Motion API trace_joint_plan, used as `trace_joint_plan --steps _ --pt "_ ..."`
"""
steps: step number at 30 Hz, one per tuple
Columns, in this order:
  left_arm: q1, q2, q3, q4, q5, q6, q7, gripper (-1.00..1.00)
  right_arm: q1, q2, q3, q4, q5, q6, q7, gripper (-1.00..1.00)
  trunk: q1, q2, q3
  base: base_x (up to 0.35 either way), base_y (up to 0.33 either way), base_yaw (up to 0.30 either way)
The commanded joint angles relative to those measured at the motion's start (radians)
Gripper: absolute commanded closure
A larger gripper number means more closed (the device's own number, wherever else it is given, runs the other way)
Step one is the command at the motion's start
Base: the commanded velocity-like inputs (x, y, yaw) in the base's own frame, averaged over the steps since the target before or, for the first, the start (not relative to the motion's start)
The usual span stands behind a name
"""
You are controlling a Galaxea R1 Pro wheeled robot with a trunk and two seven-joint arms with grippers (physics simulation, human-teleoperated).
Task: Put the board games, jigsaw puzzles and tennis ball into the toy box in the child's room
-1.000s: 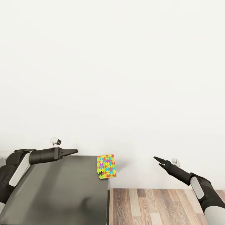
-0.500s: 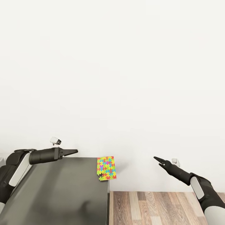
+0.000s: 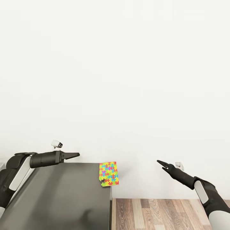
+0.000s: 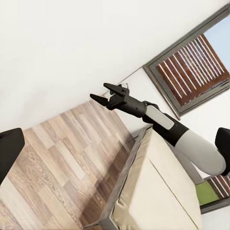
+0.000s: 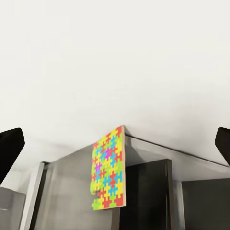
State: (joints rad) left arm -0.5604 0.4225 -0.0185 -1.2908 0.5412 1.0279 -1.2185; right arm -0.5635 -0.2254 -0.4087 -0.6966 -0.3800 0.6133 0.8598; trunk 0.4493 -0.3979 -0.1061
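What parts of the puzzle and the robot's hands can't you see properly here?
- Jigsaw puzzle: head view; it hangs over the dark cabinet top's far corner, so how much rests on it is unclear.
- Left gripper: head view; side-on, so the gap between its fingers is unclear.
- Bed: left wrist view; cut off by the edge.

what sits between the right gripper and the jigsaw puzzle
Nothing: in the head view the stretch from the right gripper to the jigsaw puzzle shows just white wall.
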Motion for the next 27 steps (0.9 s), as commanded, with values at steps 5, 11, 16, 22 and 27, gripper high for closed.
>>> trace_joint_plan --steps 5,11,16,22,27 --pt "-0.001 0.001 -0.002 0.000 0.003 0.006 -0.001 -1.00 -0.001 0.000 -0.002 0.000 -0.004 0.005 0.001 -1.00 0.001 -0.002 0.006 0.000 0.000 0.000" --pt "-0.001 0.001 -0.001 0.000 0.002 0.006 -0.001 -1.00 -0.001 0.001 0.000 0.000 -0.004 0.005 -0.001 -1.00 0.001 -0.002 0.016 0.000 0.000 0.000" --pt "-0.001 0.001 -0.001 0.000 0.003 0.006 -0.001 -1.00 -0.001 0.001 0.000 0.000 -0.004 0.004 -0.002 -1.00 0.001 -0.002 0.024 0.000 0.000 0.000" --pt "-0.001 0.001 -0.001 -0.001 0.003 0.006 -0.001 -1.00 -0.001 0.001 -0.001 0.000 -0.003 0.004 -0.002 -1.00 0.001 -0.002 0.034 0.000 0.000 0.000" --pt "-0.001 0.001 0.000 -0.001 0.002 0.006 -0.001 -1.00 -0.001 0.001 0.000 0.000 -0.002 0.004 -0.002 -1.00 0.001 -0.002 0.042 0.000 0.000 0.000"
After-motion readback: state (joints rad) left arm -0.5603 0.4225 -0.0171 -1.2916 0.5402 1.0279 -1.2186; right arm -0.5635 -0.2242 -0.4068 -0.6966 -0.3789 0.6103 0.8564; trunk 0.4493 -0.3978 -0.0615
